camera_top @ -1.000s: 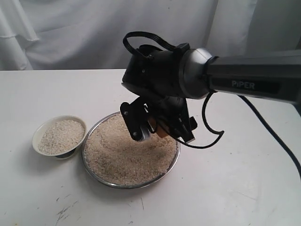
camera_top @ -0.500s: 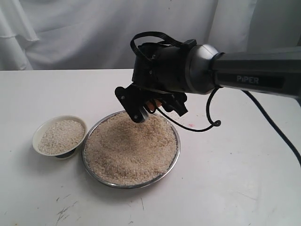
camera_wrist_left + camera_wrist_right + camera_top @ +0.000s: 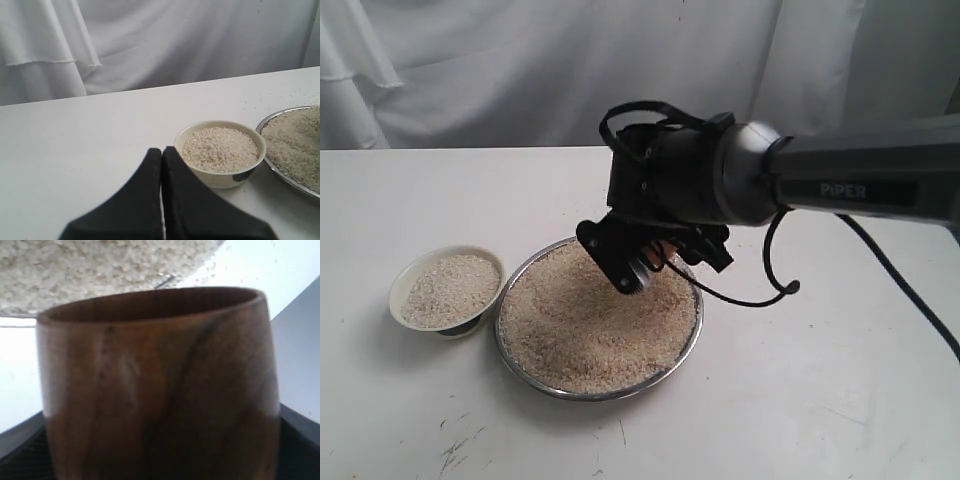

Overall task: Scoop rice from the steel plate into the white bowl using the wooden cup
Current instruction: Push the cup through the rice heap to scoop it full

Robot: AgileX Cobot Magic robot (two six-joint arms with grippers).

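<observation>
Right wrist view, right hand [image 3: 653,260] clasping wooden cup [image 3: 157,390] above rice [image 3: 90,265], left hand [image 3: 161,165] closed

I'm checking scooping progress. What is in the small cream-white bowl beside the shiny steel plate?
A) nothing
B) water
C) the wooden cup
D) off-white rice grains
D: the small cream-white bowl is filled with off-white rice grains, plain in the left wrist view.

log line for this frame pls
right gripper: shut on wooden cup, above steel plate | rice: heaped in steel plate, some in white bowl | left gripper: shut, empty
</observation>
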